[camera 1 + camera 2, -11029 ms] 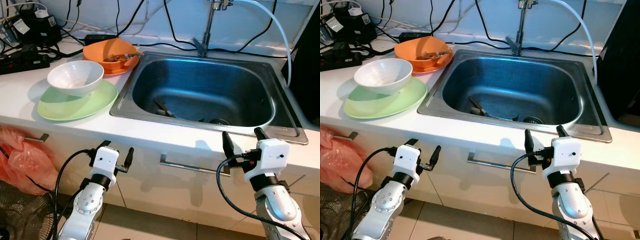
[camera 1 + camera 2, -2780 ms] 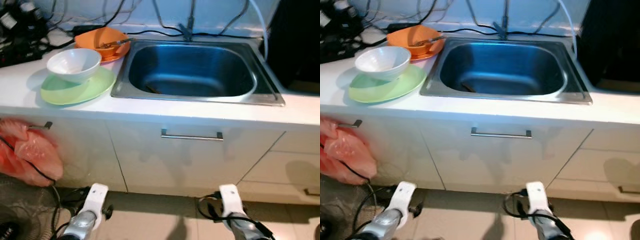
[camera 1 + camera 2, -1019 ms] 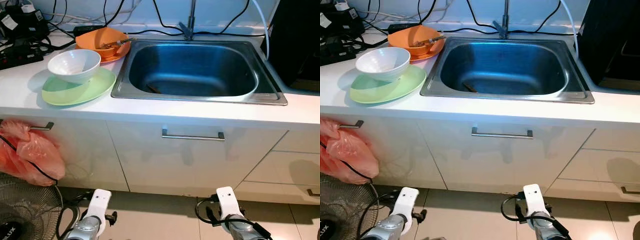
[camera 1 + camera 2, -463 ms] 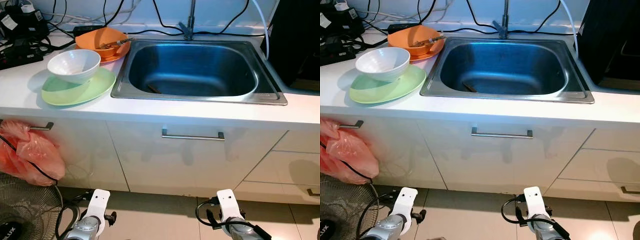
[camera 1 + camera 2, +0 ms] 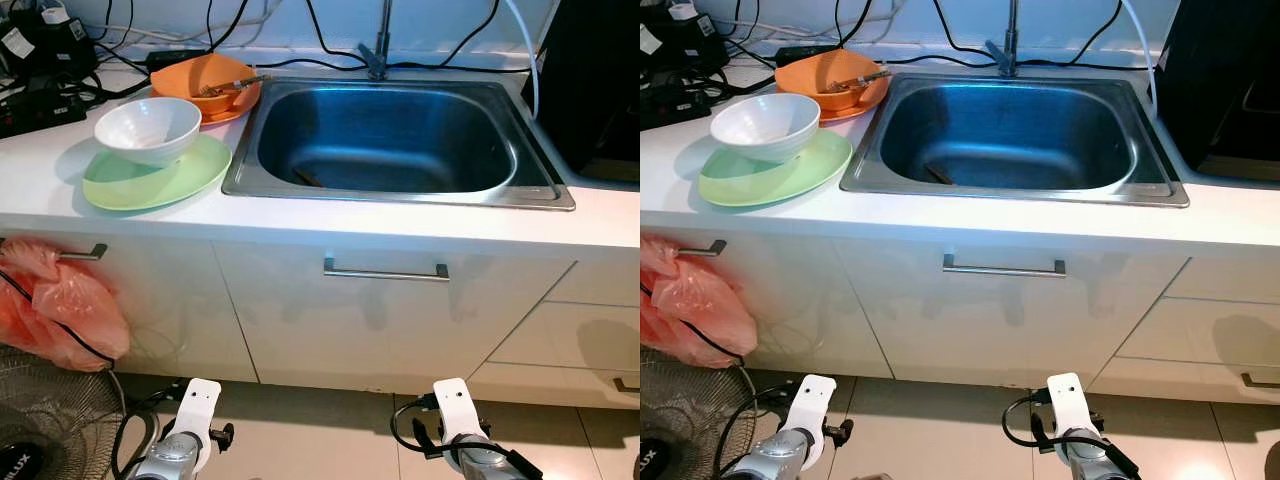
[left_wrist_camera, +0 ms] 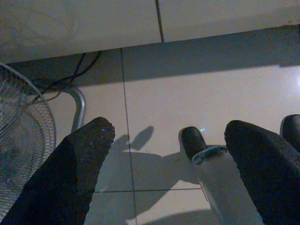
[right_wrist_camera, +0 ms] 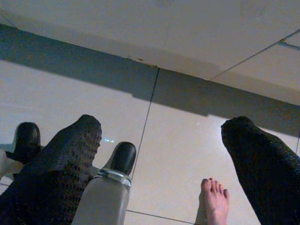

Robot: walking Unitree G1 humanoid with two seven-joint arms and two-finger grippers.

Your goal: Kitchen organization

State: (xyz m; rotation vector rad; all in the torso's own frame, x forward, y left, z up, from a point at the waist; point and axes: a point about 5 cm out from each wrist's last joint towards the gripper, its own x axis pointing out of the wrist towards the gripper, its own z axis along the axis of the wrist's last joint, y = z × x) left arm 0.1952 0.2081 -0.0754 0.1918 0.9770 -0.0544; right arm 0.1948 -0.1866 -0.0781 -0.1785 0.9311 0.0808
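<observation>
Left eye view: on the white bench (image 5: pixel 300 225), a white bowl (image 5: pixel 148 128) sits on a green plate (image 5: pixel 155 178) at 10 o'clock, an orange bowl (image 5: pixel 205 83) holding utensils just behind at 11. The steel sink (image 5: pixel 385 140) lies at 12, something dark on its bottom. Both arms hang at 6 o'clock.

Left wrist view: the left gripper (image 6: pixel 171 161) has its fingers spread wide over floor tiles, a fan (image 6: pixel 23 140) beside.

Right wrist view: the right gripper (image 7: pixel 161 154) likewise gapes, empty; a person's bare foot (image 7: pixel 214 199) rests on the floor.
</observation>
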